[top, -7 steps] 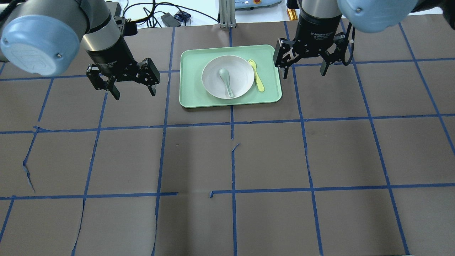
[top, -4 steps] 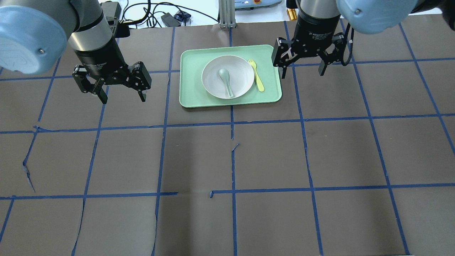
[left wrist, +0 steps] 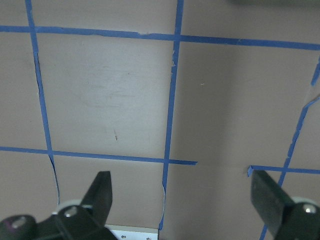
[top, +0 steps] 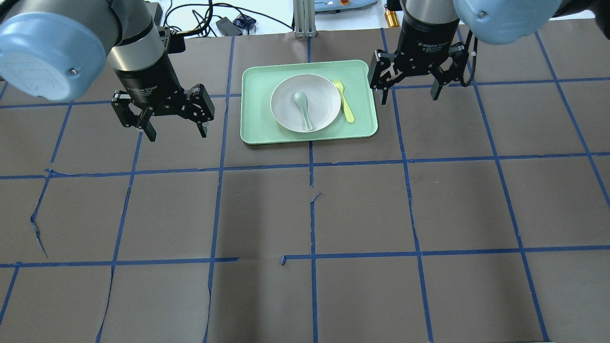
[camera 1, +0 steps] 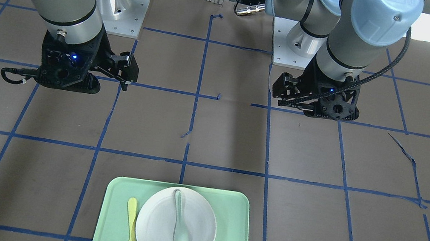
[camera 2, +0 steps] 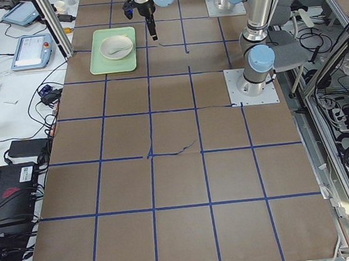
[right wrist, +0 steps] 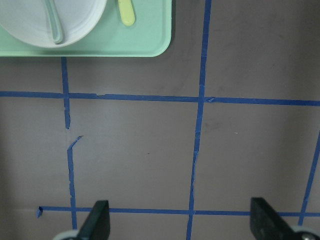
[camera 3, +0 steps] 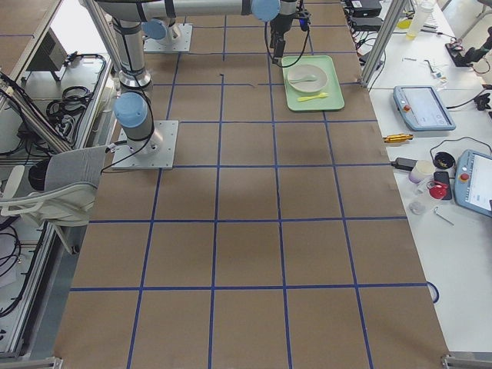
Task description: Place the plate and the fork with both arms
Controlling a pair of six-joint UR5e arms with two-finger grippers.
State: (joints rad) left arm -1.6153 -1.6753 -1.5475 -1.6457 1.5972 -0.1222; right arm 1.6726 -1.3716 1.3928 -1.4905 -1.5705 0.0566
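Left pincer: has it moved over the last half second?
Yes. In the overhead view the left pincer has shifted sideways toward the mint-green tray, narrowing the gap between them. The tray has stayed put.

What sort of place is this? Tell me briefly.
Probably a robotics lab: left arm and right arm mounted on a table gridded with blue tape, a teach pendant on the side bench.

Matt plastic plate (top: 305, 103), smooth green tray (top: 257, 128)

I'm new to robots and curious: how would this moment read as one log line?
left gripper: open, empty | right gripper: open, empty | plate, fork: on tray | spoon: in plate
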